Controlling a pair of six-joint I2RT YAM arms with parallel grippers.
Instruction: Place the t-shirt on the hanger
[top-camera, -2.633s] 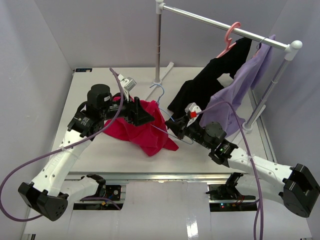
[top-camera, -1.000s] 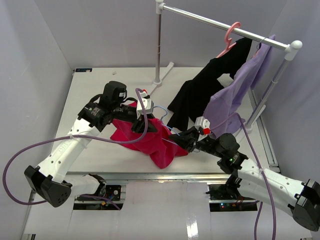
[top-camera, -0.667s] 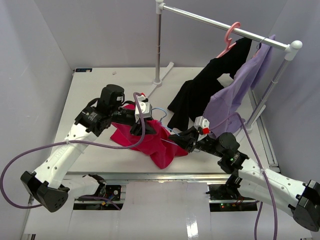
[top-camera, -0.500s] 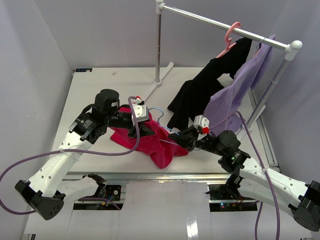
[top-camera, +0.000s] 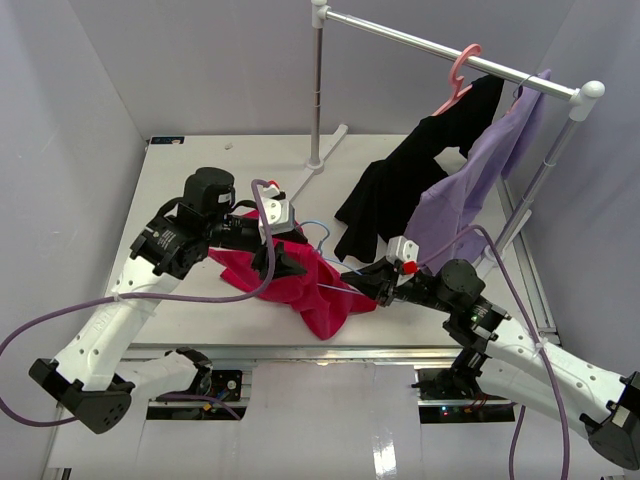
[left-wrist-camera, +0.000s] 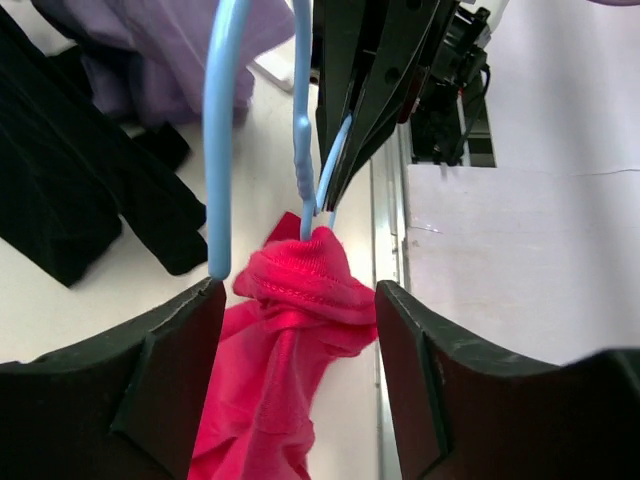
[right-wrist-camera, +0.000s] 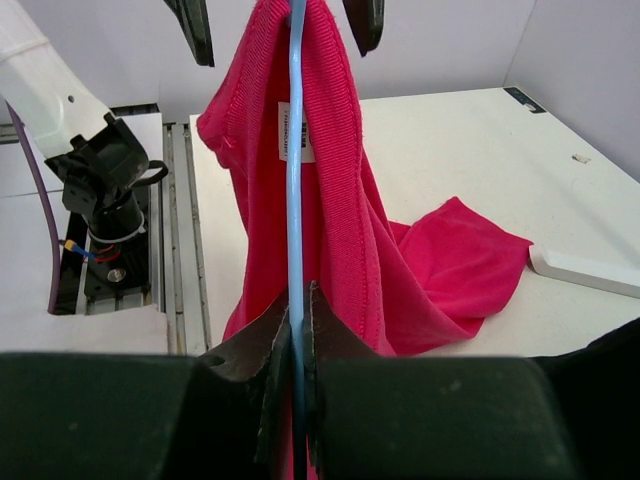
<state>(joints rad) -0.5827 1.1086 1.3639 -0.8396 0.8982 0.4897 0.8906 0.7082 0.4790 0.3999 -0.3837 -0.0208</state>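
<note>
My left claw (left-wrist-camera: 300, 300) is open, so the t-shirt (right-wrist-camera: 345, 200) now rests on the hanger (right-wrist-camera: 294, 150) pinched in my right claw (right-wrist-camera: 298, 302).

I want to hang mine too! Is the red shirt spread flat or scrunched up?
Scrunched up. The t-shirt is bunched in folds around the hanger wire, with one part trailing on the table.

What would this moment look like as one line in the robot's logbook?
left gripper: open, straddling bunched t-shirt | right gripper: shut on hanger | t-shirt: draped over hanger, tail on table
</note>
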